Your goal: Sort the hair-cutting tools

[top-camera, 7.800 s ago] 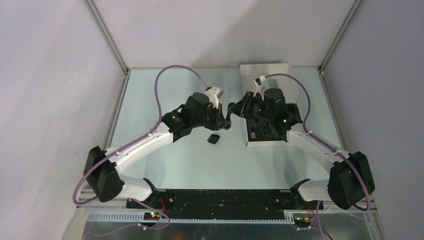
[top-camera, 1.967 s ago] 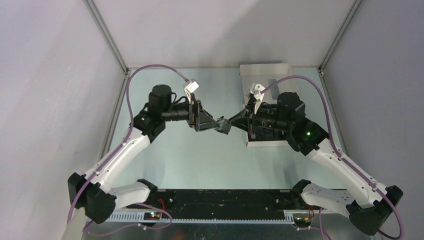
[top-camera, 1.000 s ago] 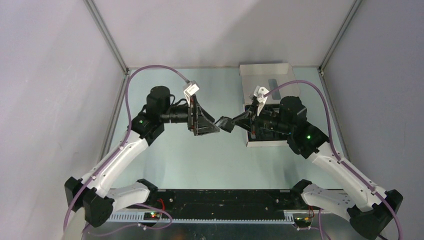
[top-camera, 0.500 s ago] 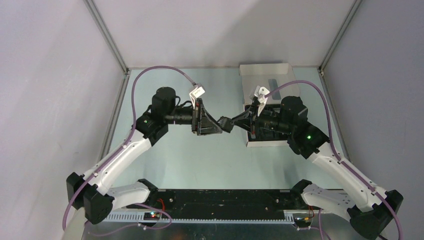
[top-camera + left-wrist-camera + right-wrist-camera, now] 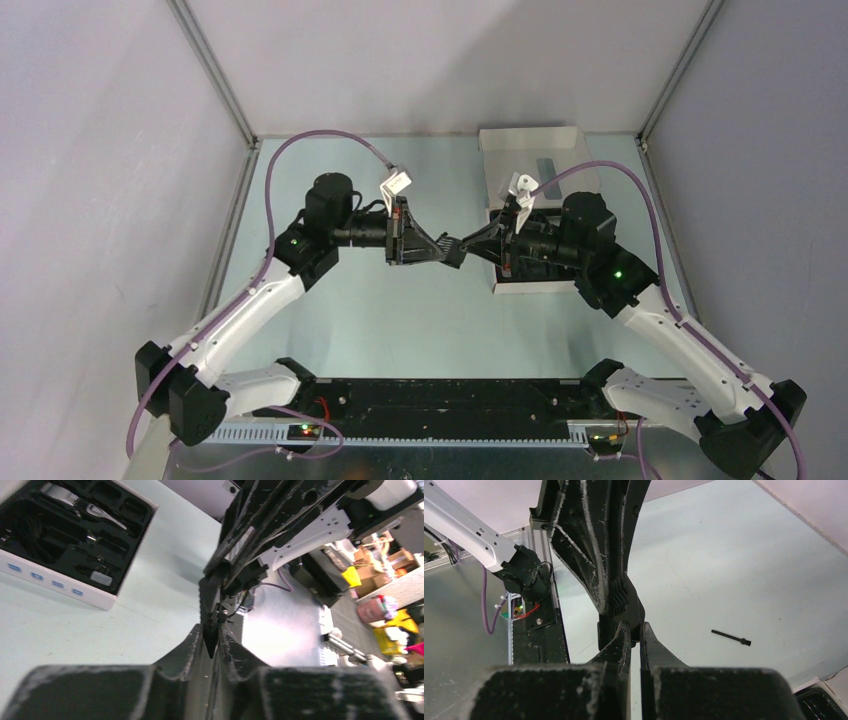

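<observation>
Black plastic comb attachment (image 5: 449, 248) is pinched by both the tight-closed right gripper (image 5: 635, 630) and the narrowed left gripper (image 5: 211, 642), so the right should release before either pulls.

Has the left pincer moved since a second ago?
Yes. The left pincer has edged right, toward the white box, and its jaws have closed on the comb attachment that the right pincer holds.

left gripper (image 5: 443, 248): pinched, arm extended rightward | right gripper (image 5: 463, 246): pinched, tips meeting
</observation>
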